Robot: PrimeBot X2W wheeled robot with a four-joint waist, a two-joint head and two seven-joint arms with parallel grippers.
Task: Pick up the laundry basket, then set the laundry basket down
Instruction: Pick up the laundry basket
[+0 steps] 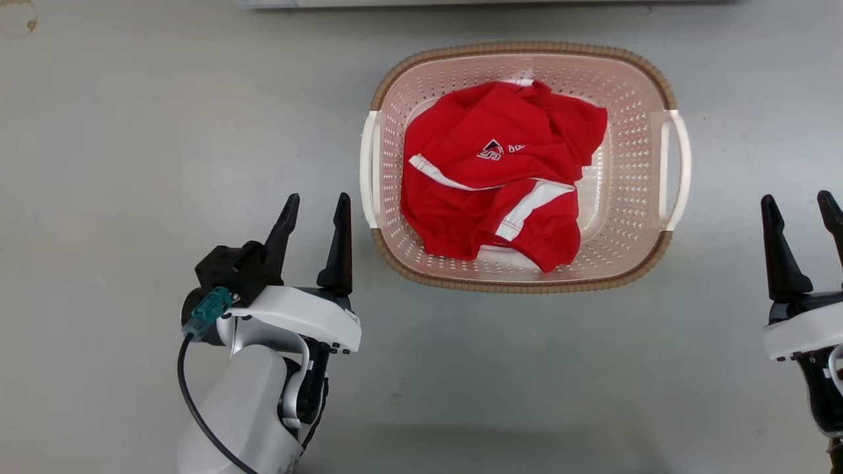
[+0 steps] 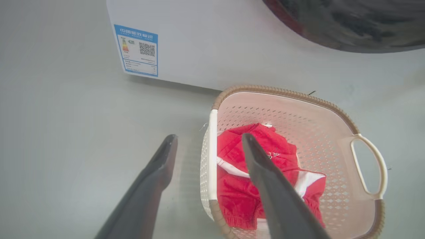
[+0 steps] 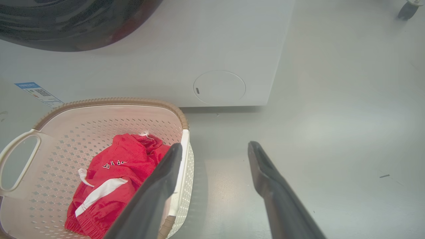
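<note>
Soft, even, bright light covers the pale grey floor (image 1: pixel 132 164), with a dim shadow band along the head view's bottom edge. In the wrist views a narrow shadow lies under the white washer cabinet (image 2: pixel 215 49); its dark glossy round door (image 3: pixel 66 23) carries smeared reflections. The left gripper's long dark fingers (image 2: pixel 275 196) look soft. The crumpled red garment (image 2: pixel 232 199) tints the pale pink perforated plastic laundry basket (image 2: pixel 318 132)

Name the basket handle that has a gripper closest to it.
The white handle on the robot's left: the left gripper stands just beside it, while the right gripper sits clearly farther from the right handle.
</note>
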